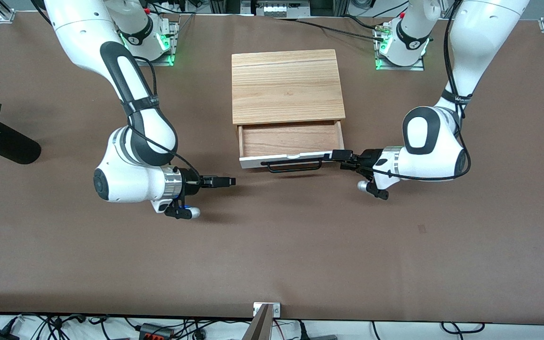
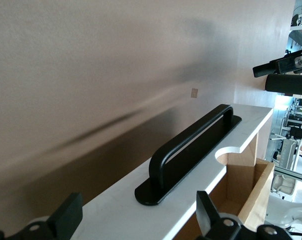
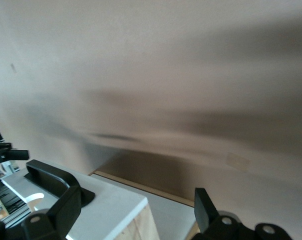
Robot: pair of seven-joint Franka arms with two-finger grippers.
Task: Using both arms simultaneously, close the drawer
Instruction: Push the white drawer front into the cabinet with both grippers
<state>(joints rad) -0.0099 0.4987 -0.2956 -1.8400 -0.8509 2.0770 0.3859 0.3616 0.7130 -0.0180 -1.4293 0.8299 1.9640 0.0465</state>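
The drawer (image 1: pixel 291 141) is sitting open: the left hand (image 1: pixel 337 156), fingers spread wide, is meeting its front's end, the right hand (image 1: pixel 229 181), wide too, hanging just beside its other corner.

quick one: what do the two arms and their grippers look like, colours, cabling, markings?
Both arms, the left arm and the right arm, are glossy white shells with black joint sections and a silver wrist ring. Black cables run along them, strapped by black bands with white lettering. The left gripper and the right gripper are small, black and two-fingered.
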